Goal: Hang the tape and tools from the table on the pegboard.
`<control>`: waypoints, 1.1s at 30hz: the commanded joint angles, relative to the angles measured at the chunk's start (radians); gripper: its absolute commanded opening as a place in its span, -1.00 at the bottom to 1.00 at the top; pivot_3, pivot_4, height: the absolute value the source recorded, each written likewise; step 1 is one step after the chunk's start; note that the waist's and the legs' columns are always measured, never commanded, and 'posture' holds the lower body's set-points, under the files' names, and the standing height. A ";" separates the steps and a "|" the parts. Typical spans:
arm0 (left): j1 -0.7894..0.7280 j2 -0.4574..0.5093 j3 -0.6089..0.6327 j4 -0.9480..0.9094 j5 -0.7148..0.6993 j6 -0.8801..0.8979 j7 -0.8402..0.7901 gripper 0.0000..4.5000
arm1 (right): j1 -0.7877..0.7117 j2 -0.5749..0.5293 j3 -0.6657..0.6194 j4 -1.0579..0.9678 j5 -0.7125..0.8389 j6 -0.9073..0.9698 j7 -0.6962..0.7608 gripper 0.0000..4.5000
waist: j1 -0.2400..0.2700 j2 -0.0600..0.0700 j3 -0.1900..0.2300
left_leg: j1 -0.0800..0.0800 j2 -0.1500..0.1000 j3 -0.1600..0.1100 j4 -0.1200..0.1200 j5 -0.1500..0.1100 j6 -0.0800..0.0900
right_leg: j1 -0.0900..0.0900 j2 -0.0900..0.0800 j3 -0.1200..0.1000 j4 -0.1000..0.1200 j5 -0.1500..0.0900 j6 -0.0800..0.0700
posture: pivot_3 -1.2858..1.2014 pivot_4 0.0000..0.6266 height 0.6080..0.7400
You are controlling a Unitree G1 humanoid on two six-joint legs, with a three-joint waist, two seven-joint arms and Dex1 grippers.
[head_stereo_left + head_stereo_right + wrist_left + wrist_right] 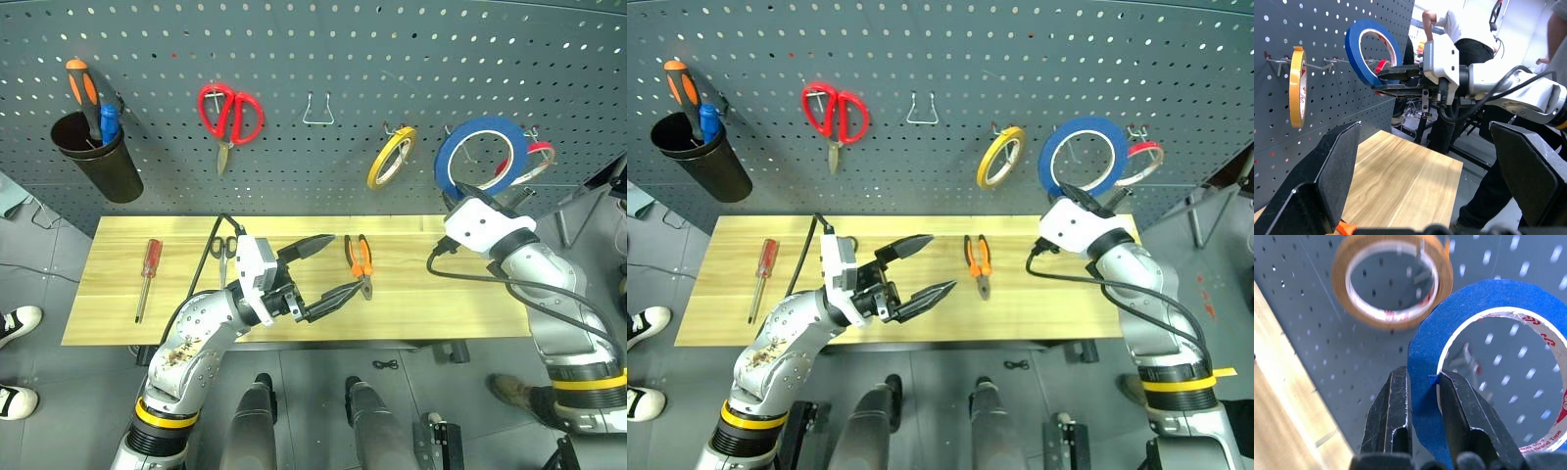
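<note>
My right gripper (1422, 382) is shut on the rim of the blue tape (480, 124) and holds it upright against the pegboard (323, 49) at the right, between the yellow and red rings. My left gripper (942, 261) hangs open and empty over the middle of the table (421, 294), just left of the pliers (359, 257) with orange-and-black handles. The red-handled screwdriver (147, 274) lies at the table's left end. The small black scissors (223, 247) lie behind my left arm, partly hidden by it.
On the pegboard hang a yellow tape ring (392, 157), a red tape ring (537, 157), red-handled scissors (231, 116), a bare metal hook (317, 110) and a black cup (98, 162) with tools. A person (1459, 29) stands beyond the table's right end.
</note>
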State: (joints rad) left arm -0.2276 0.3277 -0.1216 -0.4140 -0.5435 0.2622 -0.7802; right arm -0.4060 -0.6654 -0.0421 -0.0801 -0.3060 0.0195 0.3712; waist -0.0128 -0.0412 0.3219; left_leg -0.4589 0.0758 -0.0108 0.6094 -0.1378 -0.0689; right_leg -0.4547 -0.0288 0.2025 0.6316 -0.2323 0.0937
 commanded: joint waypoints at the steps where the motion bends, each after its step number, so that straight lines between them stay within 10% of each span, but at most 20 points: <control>1: 0.009 0.002 0.000 -0.024 0.002 -0.026 -0.012 1.00 | -0.014 0.010 -0.038 0.018 0.077 0.030 0.033 -0.78 | -0.001 0.000 0.000 | 0.000 0.000 0.000 0.000 0.000 0.000 | 0.000 0.000 0.000 0.000 0.000 0.000 | 0.10 0.08 1.00; 12: 0.038 0.004 0.004 -0.033 0.011 -0.034 -0.009 1.00 | 0.038 -0.004 -0.053 -0.026 0.127 0.060 0.071 0.97 | 0.000 0.000 0.000 | 0.000 0.000 0.000 0.000 0.000 0.000 | 0.000 0.000 0.000 0.000 0.001 -0.001 | 0.10 0.03 1.00; 22: 0.194 0.085 0.058 -0.012 0.063 -0.034 0.012 1.00 | 0.256 0.106 0.021 -0.349 0.226 0.481 0.148 0.97 | -0.013 0.000 0.000 | 0.000 0.000 -0.001 0.000 0.000 0.000 | 0.000 0.000 -0.001 0.001 0.000 0.001 | 0.11 0.04 1.00; 27: 0.330 0.148 0.136 0.011 0.061 -0.022 0.018 1.00 | 0.030 0.319 0.076 -0.234 0.341 0.870 0.112 0.97 | -0.035 0.000 0.001 | 0.002 0.000 -0.006 0.000 0.002 0.001 | -0.002 0.003 0.000 0.001 0.000 -0.009 | 0.12 0.10 1.00; 33: 0.452 0.164 0.186 -0.037 0.066 -0.042 0.032 1.00 | -0.252 0.491 0.050 0.171 0.333 0.908 -0.048 0.97 | -0.022 -0.001 0.002 | 0.001 -0.001 -0.009 0.000 0.003 0.002 | -0.001 0.003 -0.002 0.000 0.001 -0.009 | 0.15 0.12 1.00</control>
State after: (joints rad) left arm 0.2152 0.4933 0.0535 -0.3976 -0.4728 0.2377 -0.7540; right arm -0.6543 -0.1809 0.0268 0.0391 0.0226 0.9238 0.3586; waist -0.0345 -0.0425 0.3235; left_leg -0.4594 0.0750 -0.0204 0.6090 -0.1352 -0.0673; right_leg -0.4563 -0.0258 0.1996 0.6319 -0.2321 0.0846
